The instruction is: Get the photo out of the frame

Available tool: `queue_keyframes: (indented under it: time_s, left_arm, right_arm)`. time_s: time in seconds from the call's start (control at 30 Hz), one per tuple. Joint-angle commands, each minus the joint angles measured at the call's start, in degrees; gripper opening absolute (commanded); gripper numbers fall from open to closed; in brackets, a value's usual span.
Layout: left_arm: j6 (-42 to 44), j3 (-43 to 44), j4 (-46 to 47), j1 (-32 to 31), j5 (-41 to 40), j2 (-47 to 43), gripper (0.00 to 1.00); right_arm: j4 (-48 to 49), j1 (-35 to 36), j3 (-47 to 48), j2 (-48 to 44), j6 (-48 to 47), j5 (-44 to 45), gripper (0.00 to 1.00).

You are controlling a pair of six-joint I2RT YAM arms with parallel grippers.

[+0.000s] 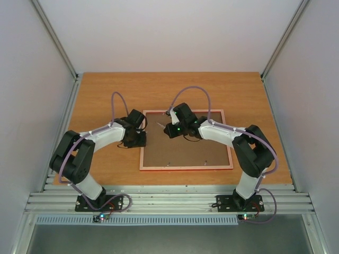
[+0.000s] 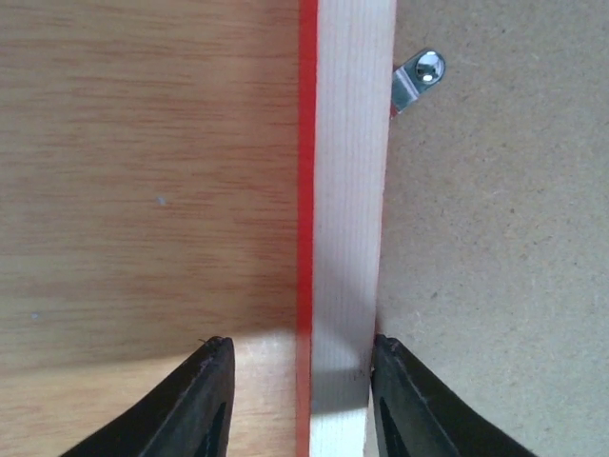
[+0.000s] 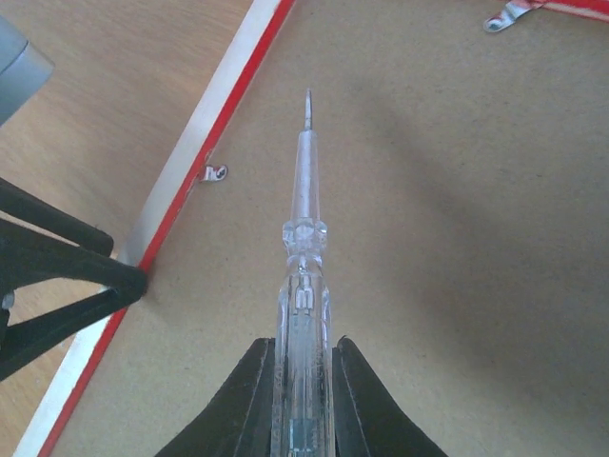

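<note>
The frame [image 1: 185,167] lies face down in the middle of the table, its brown backing board [image 1: 185,148] up. The photo is hidden under that board. My left gripper [image 1: 142,138] stands open astride the frame's left rail [image 2: 347,190]; in the left wrist view [image 2: 300,347] the right finger touches the rail's inner edge and the left finger stands clear of the red outer edge. My right gripper [image 3: 303,345] is shut on a clear-handled screwdriver [image 3: 304,200], whose tip points over the board toward the left rail [image 3: 205,124].
Small metal clips sit on the frame's inner edge: one on the left rail [image 2: 419,78], [image 3: 214,174], another at the far rail [image 3: 504,16]. The wooden table [image 1: 106,100] has white walls on three sides. The left gripper's black fingers [image 3: 57,276] show in the right wrist view.
</note>
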Motion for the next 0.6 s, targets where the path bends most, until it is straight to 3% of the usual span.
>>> queue_keyframes:
  time_s: [0.0, 0.17, 0.57]
  left_arm:
    - [2.21, 1.05, 2.88, 0.48, 2.32, 0.7, 0.36]
    - [2.38, 0.2, 4.39, 0.48, 5.2, 1.16, 0.26]
    - [1.62, -2.68, 6.75, 0.48, 8.21, 0.63, 0.16]
  right_arm:
    - [-0.42, -0.18, 3.45, 2.97, 0.25, -3.61, 0.01]
    - [-0.77, -0.25, 5.99, 5.83, 1.07, -6.93, 0.01]
    - [-1.54, -0.01, 9.07, 10.48, 2.66, -11.78, 0.01]
